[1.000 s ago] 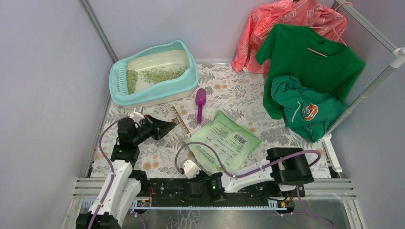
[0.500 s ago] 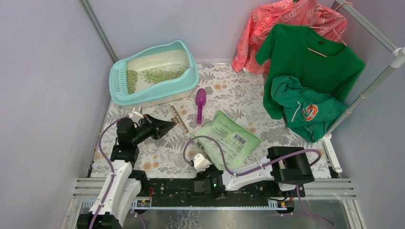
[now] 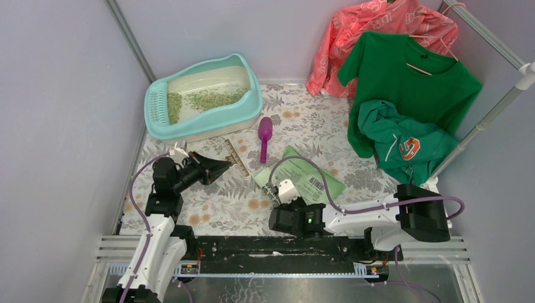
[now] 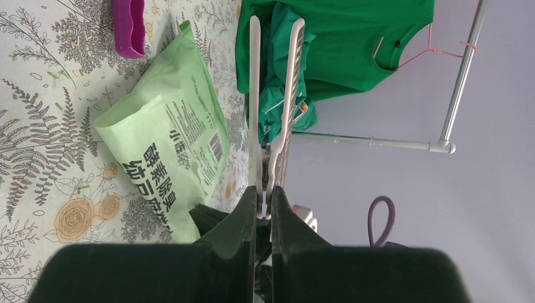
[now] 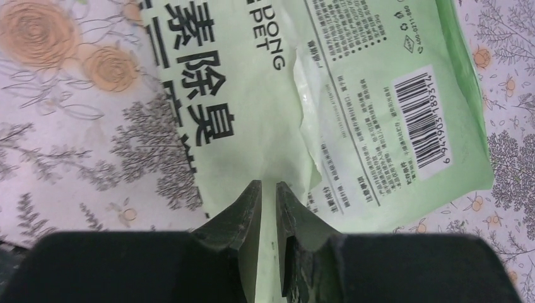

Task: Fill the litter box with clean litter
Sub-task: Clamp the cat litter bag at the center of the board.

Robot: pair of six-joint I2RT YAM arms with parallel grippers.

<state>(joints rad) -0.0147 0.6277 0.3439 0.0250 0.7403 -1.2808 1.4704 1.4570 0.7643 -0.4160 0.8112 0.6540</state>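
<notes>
Right pincer (image 5: pixel 268 186), barely parted and empty, over limp, slick bag (image 5: pixel 378 126): pinch its 6 o'clock edge. Left pincer (image 4: pixel 264 194) clamps white clip (image 4: pixel 254 95).

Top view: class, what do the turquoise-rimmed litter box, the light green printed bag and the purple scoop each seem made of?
Turquoise-rimmed litter box: likely rigid moulded plastic, smooth, with a rounded rim. Light green printed bag: probably thin plastic film; it is creased, with a torn-looking flap. Purple scoop: apparently hard plastic, uniform colour, moulded shape.
</notes>
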